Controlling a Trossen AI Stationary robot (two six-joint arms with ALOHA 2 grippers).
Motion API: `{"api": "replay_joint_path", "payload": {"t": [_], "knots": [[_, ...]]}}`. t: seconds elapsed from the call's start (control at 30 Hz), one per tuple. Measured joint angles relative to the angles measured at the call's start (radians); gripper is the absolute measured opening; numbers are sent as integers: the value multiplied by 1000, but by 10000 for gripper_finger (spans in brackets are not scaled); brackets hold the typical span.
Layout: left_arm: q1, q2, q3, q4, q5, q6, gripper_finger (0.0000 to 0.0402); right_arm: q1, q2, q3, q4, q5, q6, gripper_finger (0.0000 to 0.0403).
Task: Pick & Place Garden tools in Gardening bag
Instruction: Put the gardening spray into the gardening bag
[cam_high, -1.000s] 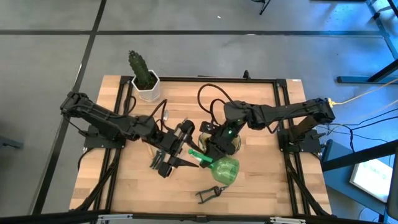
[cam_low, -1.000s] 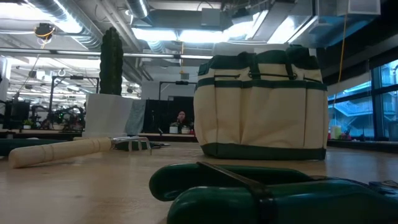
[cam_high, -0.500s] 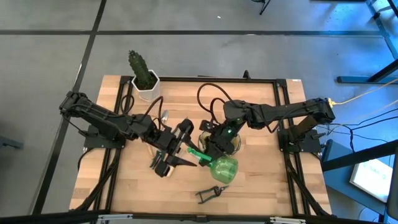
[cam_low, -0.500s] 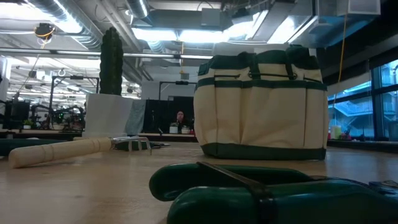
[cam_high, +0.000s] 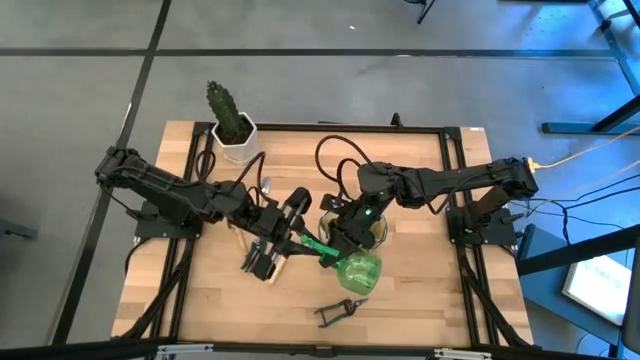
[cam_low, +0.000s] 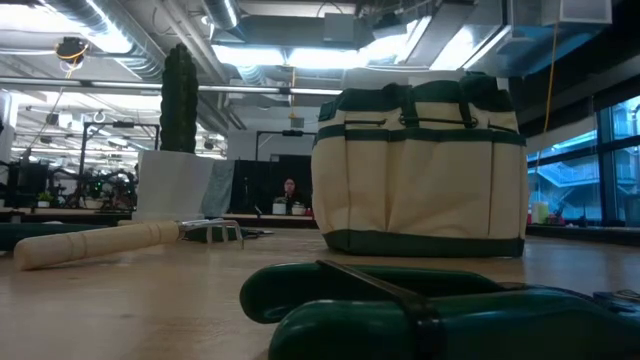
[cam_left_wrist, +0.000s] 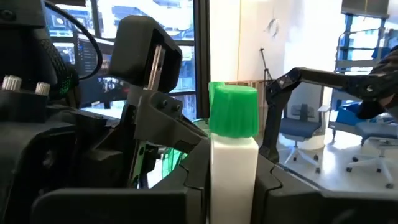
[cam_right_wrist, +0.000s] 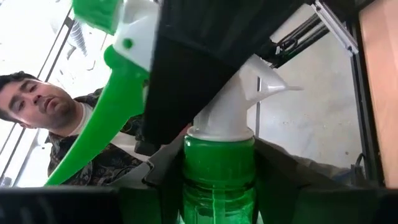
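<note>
Beside the olive-and-tan fabric gardening bag (cam_high: 372, 226), both grippers clamp the green plastic spray bottle (cam_high: 357, 270), left gripper (cam_high: 300, 240) on its nozzle, right gripper (cam_high: 345, 242) on its neck; black pruning shears (cam_high: 337, 312) lie unpacked nearby.

Your overhead view is evenly lit and fairly sharp; shadows under the arms on the worktop (cam_high: 220, 290) are soft and short, and a blue glow tints the upper right of the frame. Your low view is backlit by bright ceiling lights (cam_low: 300, 50) along the top, which glare white; the dark green shapes along the bottom edge are close and out of focus. In your left wrist view, windows blow out the upper middle. In your right wrist view, the spray bottle (cam_right_wrist: 217, 174) takes up the middle and left of the frame, fairly sharp, against a washed-out upper left.
</note>
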Motion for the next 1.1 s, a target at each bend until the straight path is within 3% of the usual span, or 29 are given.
{"api": "replay_joint_path", "payload": {"t": [0.17, 0.33, 0.43, 0.67, 0.8, 0.93, 1.0, 1.1], "knots": [[-9, -39, 0, -106, 18, -47, 42, -3, 0, 0, 8, 17, -17, 199], [-32, -116, -3, -281, -33, -69, 42, -7, -4, 2, 15, 3, -20, 214], [-47, -180, -3, -422, -131, -92, 42, -14, -6, 3, -10, 10, -35, 221], [-59, -287, -3, -703, -376, -239, 42, -51, -47, 1, -278, -19, -134, 208], [-50, -303, -3, -729, -442, -300, 42, -58, -110, 2, -420, 141, -327, 178], [3, -298, -3, -735, -453, -366, 42, -57, -185, 1, -551, 383, -448, 122], [42, -286, -3, -732, -422, -385, 42, -56, -235, 2, -586, 509, -486, 85], [107, -250, -3, -701, -297, -381, 42, -48, -313, 1, -622, 658, -543, 28]]}}
